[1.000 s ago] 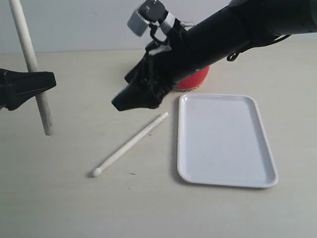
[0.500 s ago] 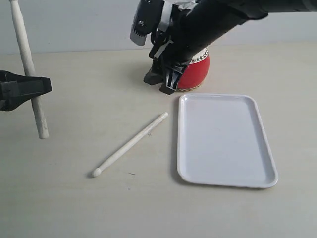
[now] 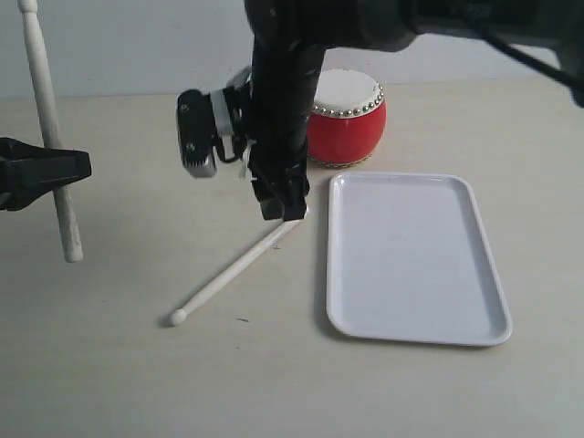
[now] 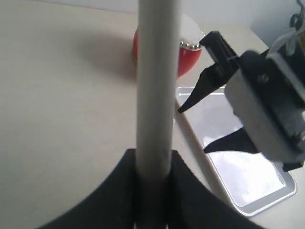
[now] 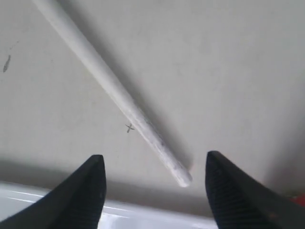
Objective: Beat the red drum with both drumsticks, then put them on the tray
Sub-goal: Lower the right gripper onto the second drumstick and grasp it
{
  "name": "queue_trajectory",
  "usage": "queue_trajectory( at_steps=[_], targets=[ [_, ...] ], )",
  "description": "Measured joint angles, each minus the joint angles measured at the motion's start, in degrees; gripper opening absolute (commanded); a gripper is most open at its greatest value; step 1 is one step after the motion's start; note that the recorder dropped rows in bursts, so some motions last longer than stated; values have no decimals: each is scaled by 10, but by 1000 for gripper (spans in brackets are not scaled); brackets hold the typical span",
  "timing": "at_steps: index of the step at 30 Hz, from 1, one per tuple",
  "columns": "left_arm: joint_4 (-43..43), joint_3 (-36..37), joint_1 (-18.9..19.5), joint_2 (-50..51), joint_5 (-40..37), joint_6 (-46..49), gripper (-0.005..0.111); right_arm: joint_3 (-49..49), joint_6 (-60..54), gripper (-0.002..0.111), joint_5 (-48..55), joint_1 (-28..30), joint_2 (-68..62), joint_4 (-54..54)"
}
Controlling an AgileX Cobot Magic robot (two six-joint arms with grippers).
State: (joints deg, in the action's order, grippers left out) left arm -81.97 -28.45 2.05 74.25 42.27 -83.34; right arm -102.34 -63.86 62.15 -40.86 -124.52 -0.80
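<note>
The black left gripper [image 3: 44, 171] clamps a slim pale wooden drumstick [image 3: 52, 137] upright above the beige table [image 3: 137, 365], poised for beating. The right gripper [image 3: 283, 206], jaws wide and empty, hangs over the blunt end of the second pale drumstick [image 3: 233, 269] lying flat, likely to collect it. The glossy red drum with white skin [image 3: 351, 132] stands behind; the flat white rectangular tray [image 3: 415, 265] lies beside that stick

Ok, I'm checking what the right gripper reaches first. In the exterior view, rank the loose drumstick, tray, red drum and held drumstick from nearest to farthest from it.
From the right gripper:
1. loose drumstick, butt end directly beneath it.
2. tray, rim just to its right.
3. red drum, behind it.
4. held drumstick, far left, in the left gripper.
</note>
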Motion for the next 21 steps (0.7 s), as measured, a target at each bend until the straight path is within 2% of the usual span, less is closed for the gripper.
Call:
queue_trajectory(
  at_steps=[7,21],
  targets=[
    [0,0,0,0,-2,-1,0,-1,-27,57,3,-10,-50,54],
    [-2,-5,0,1,-2,-10,0,-2,-36,54,-37,-10,-83,57]
  ],
)
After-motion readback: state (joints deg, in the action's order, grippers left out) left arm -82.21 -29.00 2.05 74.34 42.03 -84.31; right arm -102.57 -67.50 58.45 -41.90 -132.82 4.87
